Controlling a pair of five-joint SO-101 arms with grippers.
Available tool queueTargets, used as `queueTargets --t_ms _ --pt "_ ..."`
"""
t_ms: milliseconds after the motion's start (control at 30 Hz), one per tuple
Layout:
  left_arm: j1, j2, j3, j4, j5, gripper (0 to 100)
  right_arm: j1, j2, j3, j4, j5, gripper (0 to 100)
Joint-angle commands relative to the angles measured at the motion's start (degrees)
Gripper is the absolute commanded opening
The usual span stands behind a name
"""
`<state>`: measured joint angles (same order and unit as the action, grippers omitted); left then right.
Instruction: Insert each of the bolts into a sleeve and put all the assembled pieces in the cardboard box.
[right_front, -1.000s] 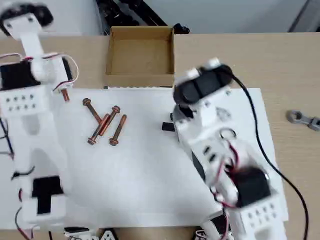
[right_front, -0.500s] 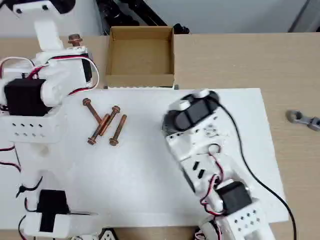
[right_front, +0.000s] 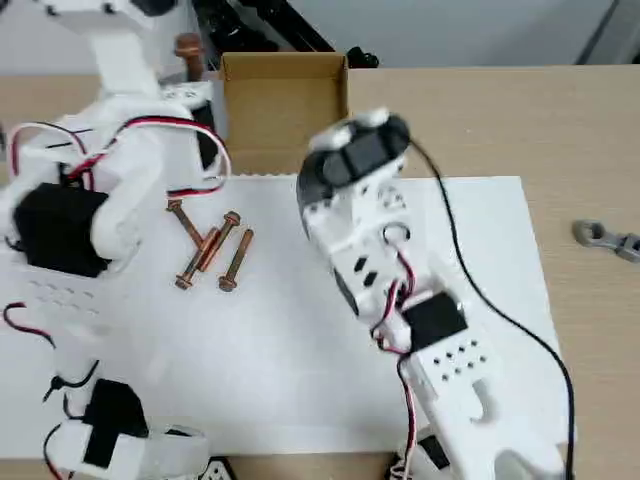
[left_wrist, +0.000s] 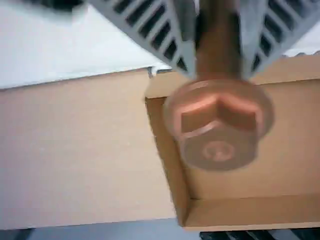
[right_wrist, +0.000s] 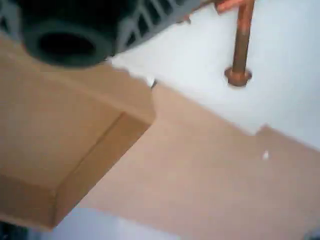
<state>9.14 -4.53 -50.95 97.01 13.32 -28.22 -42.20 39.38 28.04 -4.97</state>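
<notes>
A copper bolt (left_wrist: 218, 122) hangs head-first in my left gripper (left_wrist: 218, 45), which is shut on its shank. In the high view this bolt (right_front: 187, 48) is just outside the left wall of the cardboard box (right_front: 285, 150). My right gripper (right_wrist: 75, 22) is shut on a black sleeve (right_wrist: 67, 45), whose open bore faces the camera, close to the box's (right_wrist: 95, 150) near wall. The right arm (right_front: 350, 170) sits by the box's front right corner and hides its own fingers in the high view. Loose bolts (right_front: 210, 248) lie crossed on the white sheet (right_front: 280, 350).
A metal wrench (right_front: 605, 238) lies on the wooden table at the far right. One loose bolt (right_wrist: 240, 45) lies on the sheet beyond the sleeve. Dark stand legs lie behind the box. Both arm bases stand along the sheet's near edge.
The left arm has carried its bolt up from the sheet's left side to the box's left edge. The right arm has swung left and toward the box's front.
</notes>
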Motion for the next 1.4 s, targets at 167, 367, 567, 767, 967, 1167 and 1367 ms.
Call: queueTargets --t_ms 167,367,567,767,967,1167,1367 --pt "0.4 -2.5 -2.4 1.3 0.1 0 -0.7 -5.9 -7.2 6.4 1.8 0.5" --pt "3.1 -2.5 -2.4 1.3 0.7 0 -1.0 -20.6 2.7 6.8 7.9 0.5" --pt "8.8 -2.5 -2.1 0.9 1.1 0 -2.2 -29.8 17.7 0.1 10.2 0.5" --pt "13.3 -2.4 -1.5 0.3 2.2 0 -3.7 -35.2 31.0 -8.8 5.7 0.4" --pt "16.1 -4.5 0.7 -0.8 2.2 1 -10.2 -39.6 33.8 -9.4 3.6 0.4" --pt "16.1 -13.4 17.5 -9.4 2.2 1 -9.0 -41.6 33.8 -9.1 3.5 0.4" --pt "10.8 -34.0 53.1 -28.5 1.5 1 -9.0 -41.6 34.1 -9.3 3.4 0.4"
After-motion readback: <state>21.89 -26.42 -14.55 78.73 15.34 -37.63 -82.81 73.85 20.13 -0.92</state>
